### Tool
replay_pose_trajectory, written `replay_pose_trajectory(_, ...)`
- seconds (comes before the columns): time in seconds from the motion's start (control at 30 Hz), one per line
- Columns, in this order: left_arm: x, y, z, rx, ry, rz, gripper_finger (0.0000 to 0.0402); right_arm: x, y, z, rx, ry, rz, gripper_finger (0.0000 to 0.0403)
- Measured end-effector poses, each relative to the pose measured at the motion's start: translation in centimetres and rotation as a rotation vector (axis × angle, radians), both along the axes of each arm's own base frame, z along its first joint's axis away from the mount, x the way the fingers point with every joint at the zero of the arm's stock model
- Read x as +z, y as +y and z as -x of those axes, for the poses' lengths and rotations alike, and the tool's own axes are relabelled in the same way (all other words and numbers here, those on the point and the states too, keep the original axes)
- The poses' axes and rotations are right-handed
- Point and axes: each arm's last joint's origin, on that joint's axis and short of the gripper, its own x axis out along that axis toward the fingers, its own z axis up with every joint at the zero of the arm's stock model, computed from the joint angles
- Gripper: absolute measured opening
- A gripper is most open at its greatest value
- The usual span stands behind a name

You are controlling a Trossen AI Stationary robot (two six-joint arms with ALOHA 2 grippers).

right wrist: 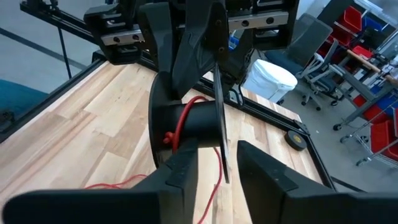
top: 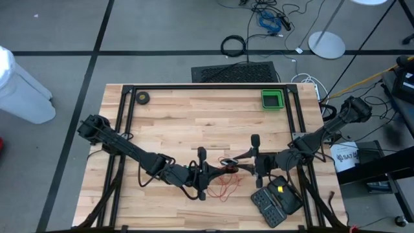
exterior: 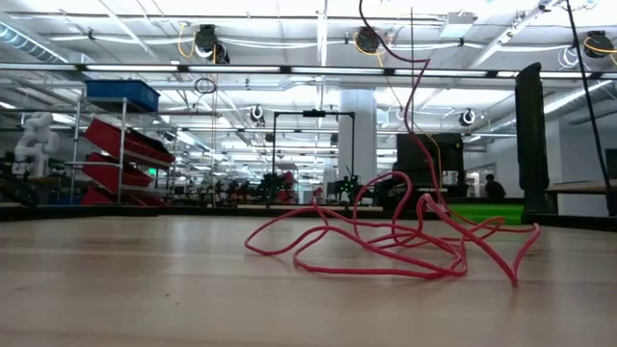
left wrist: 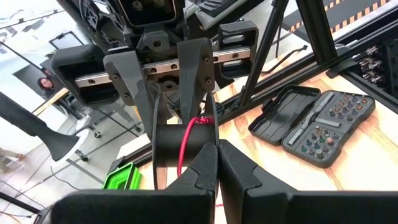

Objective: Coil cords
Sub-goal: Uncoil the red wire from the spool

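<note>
Red cord (exterior: 386, 246) lies in a loose tangle on the desk (top: 194, 116) near its front edge, one strand rising to the black reel (right wrist: 186, 121) held above it between the two arms. Left gripper (top: 202, 173) has its jaws together, clamped on the reel. Right gripper (top: 255, 158) faces it with jaws apart, one finger (right wrist: 180, 168) on either side of the reel's flange. An open bit case (top: 277, 200) sits beside the right arm.

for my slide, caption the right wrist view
Two grippers meet at a black reel with red cord wound on its hub.
</note>
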Motion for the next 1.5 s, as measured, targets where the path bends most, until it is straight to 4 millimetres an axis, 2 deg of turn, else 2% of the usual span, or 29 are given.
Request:
replay_pose_trajectory(0.23, 0.01, -0.06, 0.00, -0.022, 0.001, 0.007, 0.0008, -0.03, 0.02, 0.01, 0.008, 0.003, 0.005, 0.0046)
replay_pose_trajectory(0.4, 0.08, -0.17, 0.02, -0.033, -0.007, 0.034, 0.0008, -0.07, 0.19, -0.01, 0.086, 0.014, 0.028, 0.0005)
replay_pose_trajectory(1.07, 0.21, -0.14, -0.05, -0.047, -0.018, 0.048, 0.0009, -0.16, 0.05, -0.21, 0.094, 0.019, 0.038, 0.0001)
replay_pose_trajectory(1.5, 0.25, -0.36, 0.05, -0.052, -0.022, 0.045, 0.0095, -0.22, 0.07, -0.23, 0.096, 0.023, 0.039, 0.0000)
